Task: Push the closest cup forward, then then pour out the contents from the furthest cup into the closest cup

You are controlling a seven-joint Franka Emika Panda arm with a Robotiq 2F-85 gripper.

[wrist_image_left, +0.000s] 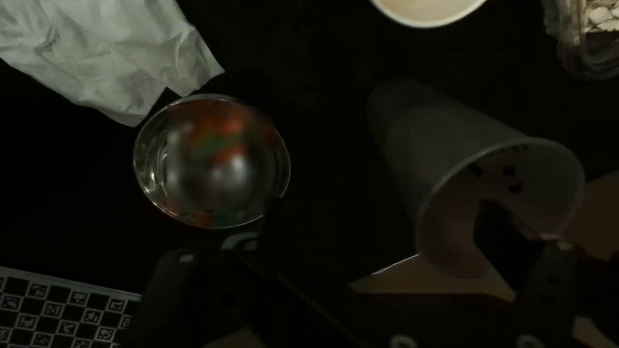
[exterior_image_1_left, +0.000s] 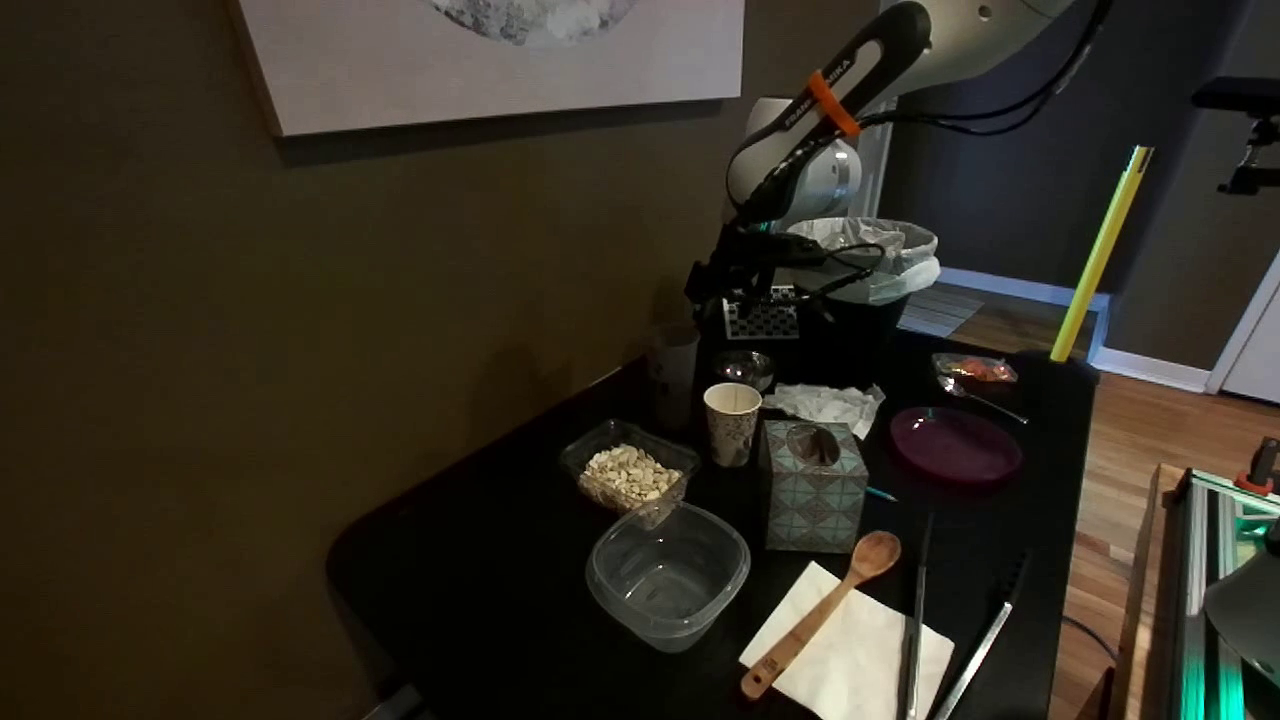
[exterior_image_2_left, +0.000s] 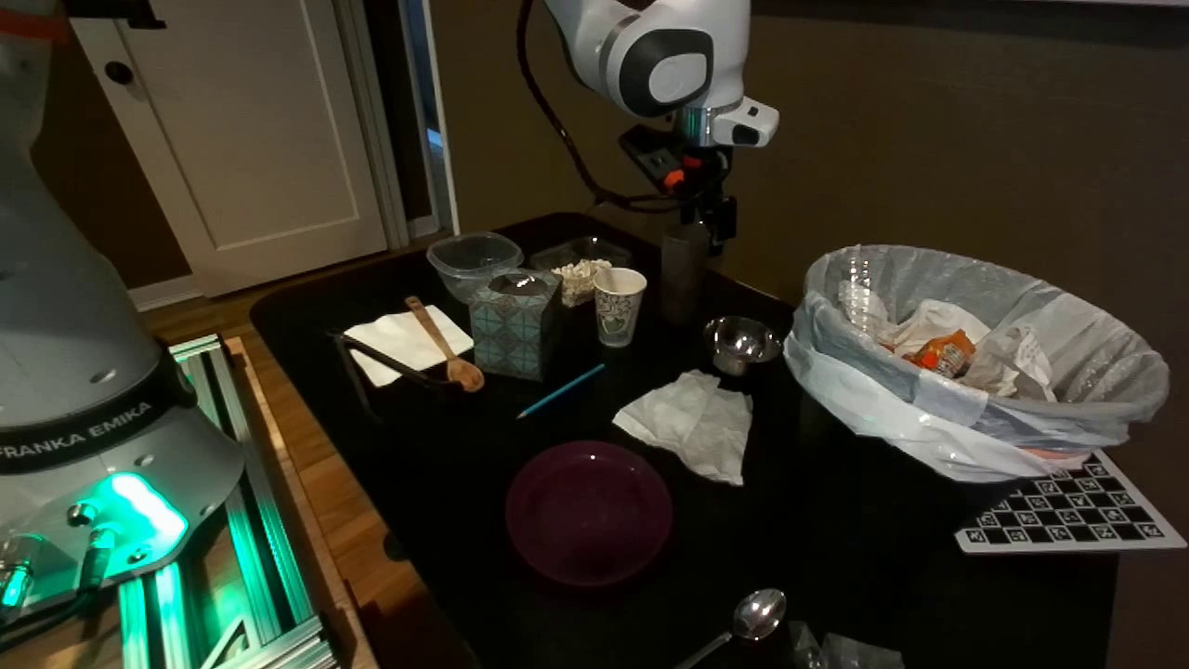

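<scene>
A patterned white paper cup (exterior_image_1_left: 732, 425) stands upright mid-table, also in an exterior view (exterior_image_2_left: 618, 308); only its rim (wrist_image_left: 428, 17) shows at the top of the wrist view. A tall translucent grey cup (exterior_image_1_left: 672, 378) stands by the wall, dim in both exterior views (exterior_image_2_left: 683, 279). In the wrist view the tall cup (wrist_image_left: 425, 140) shows its open mouth, with dark spots inside; its contents cannot be made out. My gripper (wrist_image_left: 382, 205) is open, fingers wide apart and pointing down. One finger overlaps the tall cup's mouth; I cannot tell whether it is inside or above. Nothing is held.
A small metal bowl (wrist_image_left: 213, 159) lies beside the other finger. A tissue box (exterior_image_1_left: 815, 490), a nut container (exterior_image_1_left: 630, 475), a clear tub (exterior_image_1_left: 668, 580) and crumpled paper (exterior_image_2_left: 692, 423) are near the paper cup. A lined trash bin (exterior_image_2_left: 929, 437) and a purple plate (exterior_image_2_left: 589, 514) are farther off.
</scene>
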